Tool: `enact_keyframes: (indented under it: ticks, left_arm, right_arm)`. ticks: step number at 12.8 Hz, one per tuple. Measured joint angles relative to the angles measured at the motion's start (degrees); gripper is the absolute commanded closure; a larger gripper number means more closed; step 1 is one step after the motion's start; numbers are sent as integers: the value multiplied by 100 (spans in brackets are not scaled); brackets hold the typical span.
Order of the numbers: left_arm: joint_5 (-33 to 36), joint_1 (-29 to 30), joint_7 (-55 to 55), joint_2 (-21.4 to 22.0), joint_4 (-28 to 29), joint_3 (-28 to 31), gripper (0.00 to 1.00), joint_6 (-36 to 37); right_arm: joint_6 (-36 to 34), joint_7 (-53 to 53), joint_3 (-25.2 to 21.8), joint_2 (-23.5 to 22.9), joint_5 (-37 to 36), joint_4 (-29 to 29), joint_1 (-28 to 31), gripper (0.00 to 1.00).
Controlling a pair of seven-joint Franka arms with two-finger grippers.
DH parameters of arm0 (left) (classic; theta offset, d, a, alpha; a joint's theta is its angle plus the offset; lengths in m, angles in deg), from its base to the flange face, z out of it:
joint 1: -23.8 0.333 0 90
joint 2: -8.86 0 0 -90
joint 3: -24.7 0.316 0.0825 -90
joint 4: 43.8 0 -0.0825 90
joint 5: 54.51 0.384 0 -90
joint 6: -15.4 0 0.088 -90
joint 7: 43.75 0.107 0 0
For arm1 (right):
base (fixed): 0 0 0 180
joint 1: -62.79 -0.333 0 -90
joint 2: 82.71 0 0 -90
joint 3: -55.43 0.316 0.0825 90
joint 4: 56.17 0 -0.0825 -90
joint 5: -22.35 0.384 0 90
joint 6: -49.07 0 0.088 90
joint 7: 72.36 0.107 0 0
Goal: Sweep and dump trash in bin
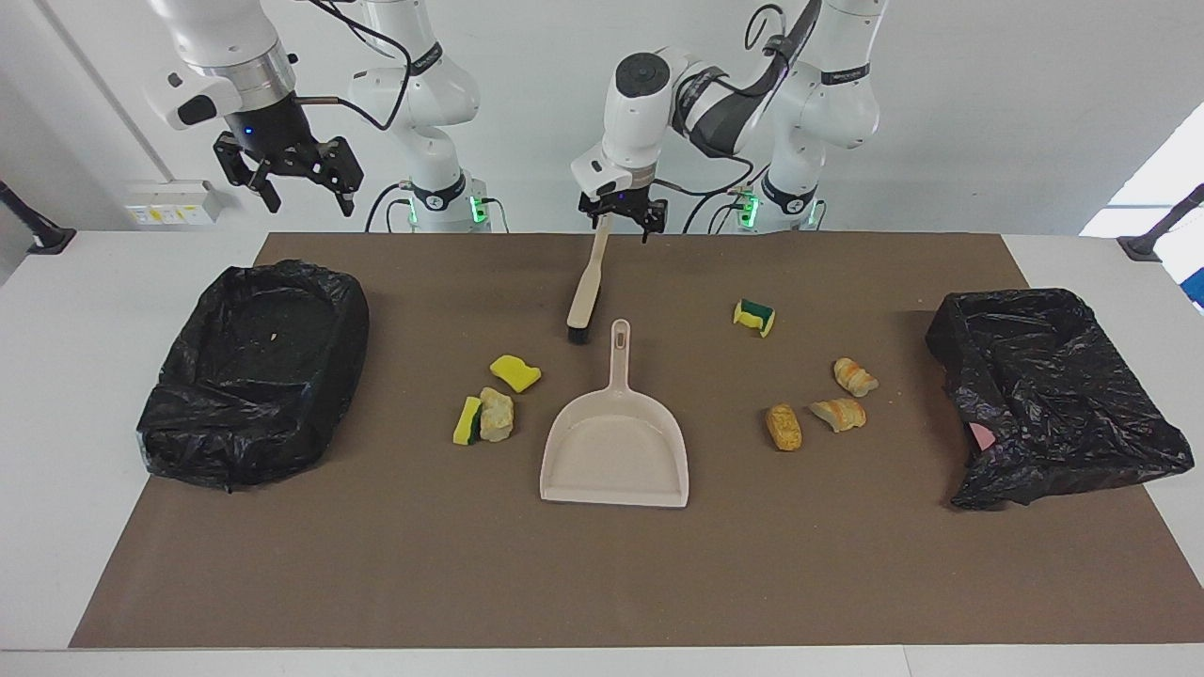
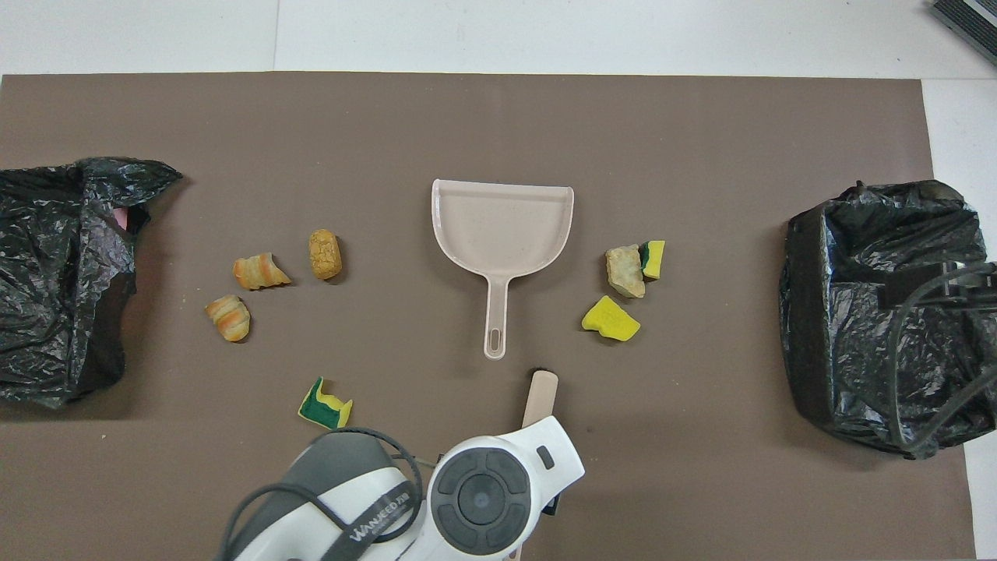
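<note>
On the brown mat (image 1: 602,583), trash (image 1: 483,417) lies scattered without shared direction; left gripper (image 1: 621,218) spread over the brush handle (image 1: 594,259), right gripper (image 1: 287,174) spread, upper left.

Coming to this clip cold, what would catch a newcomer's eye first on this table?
Probably the beige dustpan in the middle of the brown mat, with yellow sponges and bread chunks scattered to either side of it. Next, the left hand, open, over the handle end of the brush, which lies nearer the robots than the dustpan. A black-bagged bin sits at each end of the table; the right hand waits in the air, open.
</note>
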Motion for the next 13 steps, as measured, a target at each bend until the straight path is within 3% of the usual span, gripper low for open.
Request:
enact_keyframes:
  ticks: [2,6,8,9,10,13]
  left_arm:
    - [-13,-218,-222,-210,265,5,0,-518]
    - [-21,-455,-447,-539,289,11,0,-772]
    - [-23,-459,-552,-568,286,14,69,-788]
    - [-23,-460,-648,-568,281,15,91,-788]
    - [-23,-460,-709,-568,279,16,100,-788]
    - [-23,-460,-772,-565,250,38,100,-752]
  right_arm:
    - [0,0,0,0,0,-12,0,0]
    - [0,0,0,0,0,-21,0,0]
    - [0,0,0,0,0,-22,0,0]
    - [0,0,0,0,0,-23,0,0]
    - [0,0,0,0,0,-23,0,0]
    - [0,-5,0,0,0,-24,0,0]
